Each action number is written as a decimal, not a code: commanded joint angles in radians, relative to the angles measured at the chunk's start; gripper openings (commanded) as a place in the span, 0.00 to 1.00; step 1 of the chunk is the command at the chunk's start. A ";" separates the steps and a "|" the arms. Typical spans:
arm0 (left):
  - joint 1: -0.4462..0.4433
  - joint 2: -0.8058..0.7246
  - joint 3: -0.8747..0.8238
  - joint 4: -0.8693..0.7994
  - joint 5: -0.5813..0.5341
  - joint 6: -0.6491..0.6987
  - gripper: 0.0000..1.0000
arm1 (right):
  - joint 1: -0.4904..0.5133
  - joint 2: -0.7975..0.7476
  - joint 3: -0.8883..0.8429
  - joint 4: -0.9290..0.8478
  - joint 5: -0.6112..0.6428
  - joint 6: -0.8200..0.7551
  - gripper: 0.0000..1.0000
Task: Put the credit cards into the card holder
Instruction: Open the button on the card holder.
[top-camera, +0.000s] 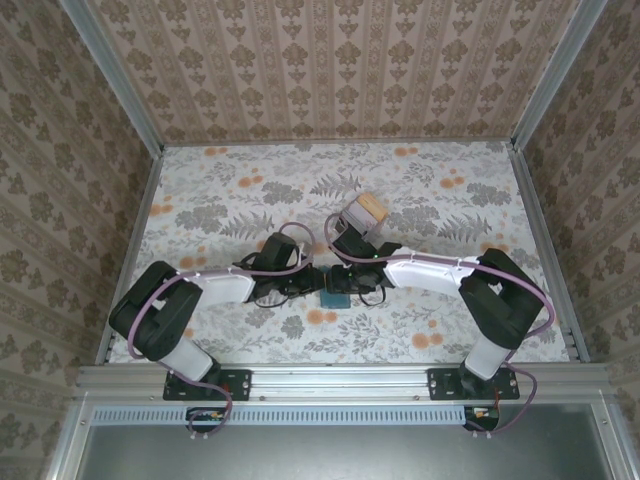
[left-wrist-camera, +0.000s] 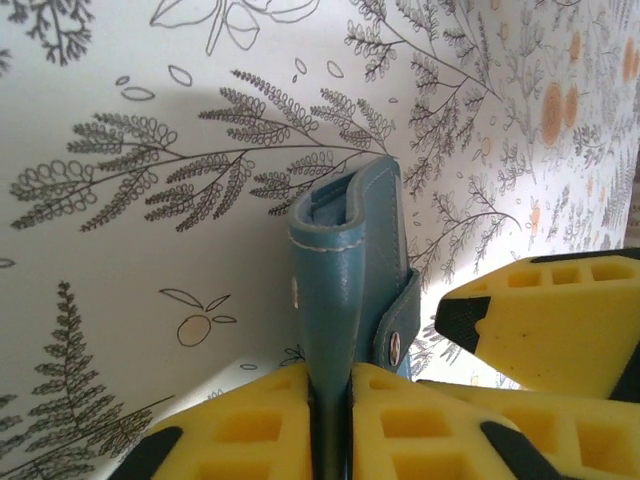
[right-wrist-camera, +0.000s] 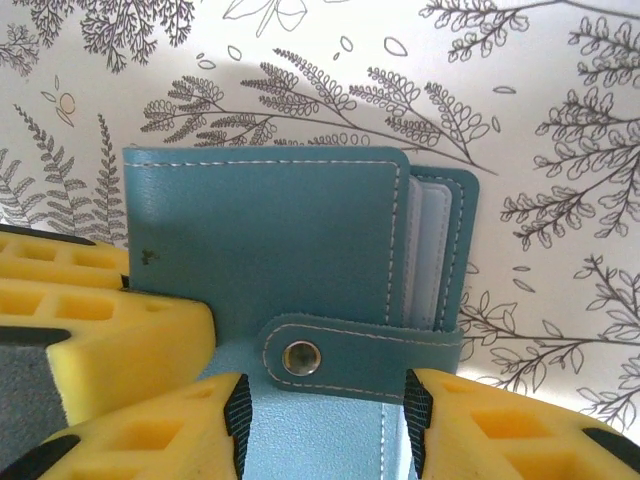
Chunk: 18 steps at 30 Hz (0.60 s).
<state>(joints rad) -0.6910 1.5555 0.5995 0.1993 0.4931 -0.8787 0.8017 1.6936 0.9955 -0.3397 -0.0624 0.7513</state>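
The teal card holder (top-camera: 335, 298) sits at the table's middle, between both grippers. In the left wrist view the card holder (left-wrist-camera: 345, 260) appears edge-on, and my left gripper (left-wrist-camera: 330, 375) is shut on its near cover, both yellow pads pressed against it. Seen from the right wrist, the card holder (right-wrist-camera: 260, 230) is folded, and its snap strap (right-wrist-camera: 350, 358) lies across the light blue cover. My right gripper (right-wrist-camera: 325, 400) stands open, one pad on each side of the strap. The credit cards (top-camera: 370, 209), tan on top, lie in a small box behind the right arm.
The floral tablecloth (top-camera: 230, 200) covers the table, which is walled on three sides by patterned panels. The card box (top-camera: 358, 218) stands just beyond the right wrist. The left gripper's yellow finger (right-wrist-camera: 100, 320) lies close beside the right gripper.
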 joint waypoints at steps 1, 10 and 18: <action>0.008 -0.008 -0.018 0.149 0.115 -0.036 0.25 | 0.001 0.049 0.024 0.007 0.013 -0.029 0.47; 0.094 -0.038 -0.070 0.141 0.081 -0.052 0.55 | -0.007 0.046 0.040 -0.034 0.044 -0.043 0.36; 0.136 0.000 -0.022 0.102 0.087 -0.013 0.57 | -0.010 0.048 0.030 -0.020 0.026 -0.033 0.33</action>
<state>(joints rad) -0.5594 1.5417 0.5438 0.3096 0.5545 -0.9199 0.7952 1.7283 1.0130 -0.3443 -0.0364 0.7139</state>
